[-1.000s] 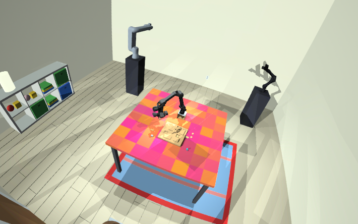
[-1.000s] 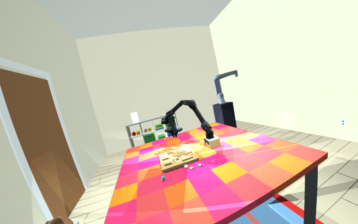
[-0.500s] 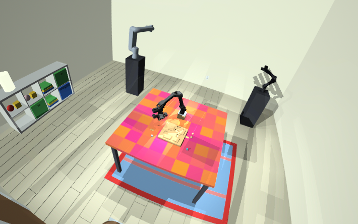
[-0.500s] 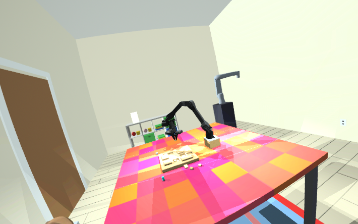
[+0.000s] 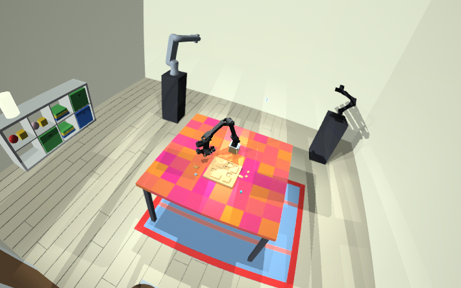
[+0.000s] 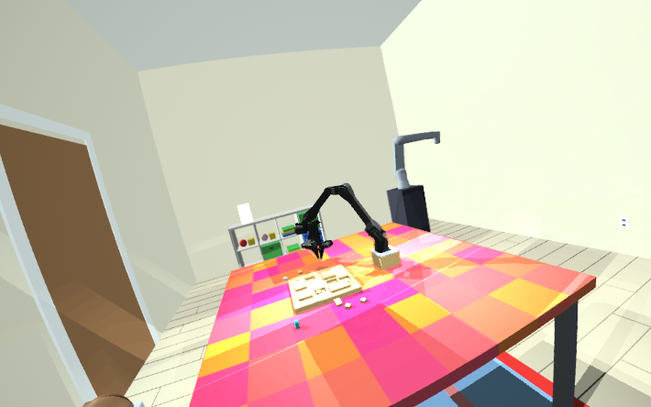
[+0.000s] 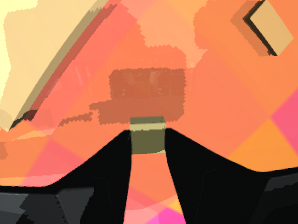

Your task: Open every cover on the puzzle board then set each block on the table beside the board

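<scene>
Jaws nearly closed, pinching small tan block (image 7: 147, 133). I've got it hanging over checkered surface (image 7: 220, 110), off board (image 7: 40, 23) at upper left of wrist view: drop spot must sit clear of board. Another block (image 7: 269, 27) lies upper right.

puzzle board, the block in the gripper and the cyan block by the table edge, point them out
puzzle board (image 6: 318, 298), exterior view, its near top face
held block (image 7: 147, 137), wrist view, face between the fingers
cyan block (image 6: 296, 324), exterior view, its middle

No legible text or labels anywhere.
</scene>
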